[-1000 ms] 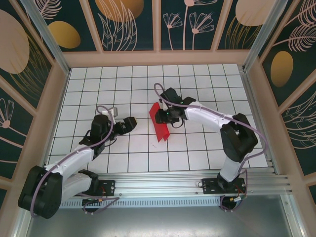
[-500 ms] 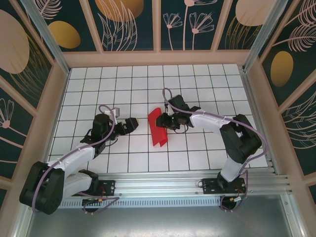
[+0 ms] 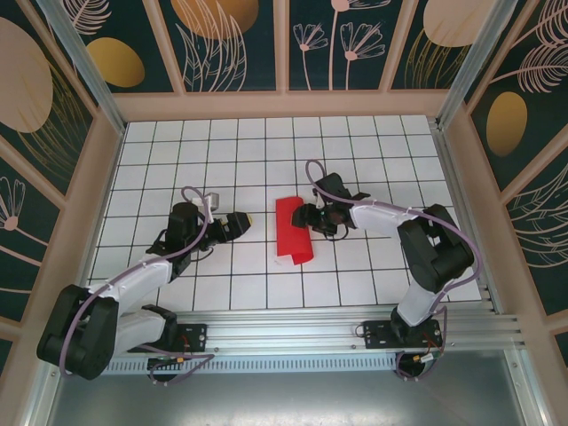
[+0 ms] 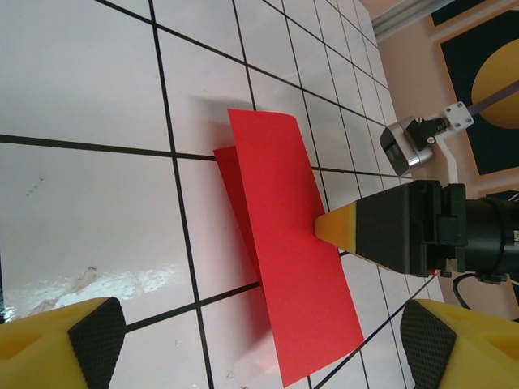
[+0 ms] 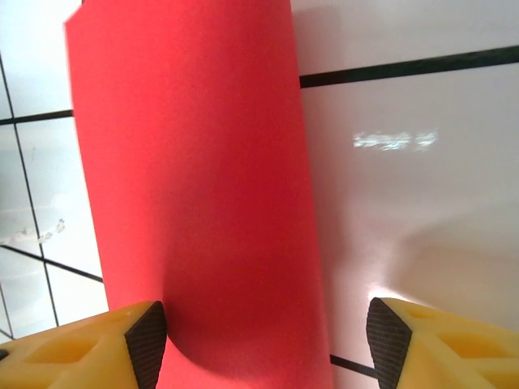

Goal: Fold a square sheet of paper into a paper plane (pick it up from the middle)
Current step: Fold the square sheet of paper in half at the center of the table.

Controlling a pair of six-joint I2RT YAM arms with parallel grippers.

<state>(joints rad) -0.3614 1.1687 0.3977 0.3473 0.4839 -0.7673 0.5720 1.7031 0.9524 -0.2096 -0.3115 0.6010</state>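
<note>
Near the middle of the table (image 3: 355, 275), red paper (image 3: 291, 229) folded into a long double strip, lying flat with one flap edge slightly raised. Just left of it and clear of it, the left gripper (image 3: 238, 222), jaws spread wide, pointing at the strip. At its right edge, the right gripper (image 3: 310, 216), low over the paper, jaws apart and clamping nothing, one yellow fingertip (image 4: 339, 227) meeting that edge.
</note>
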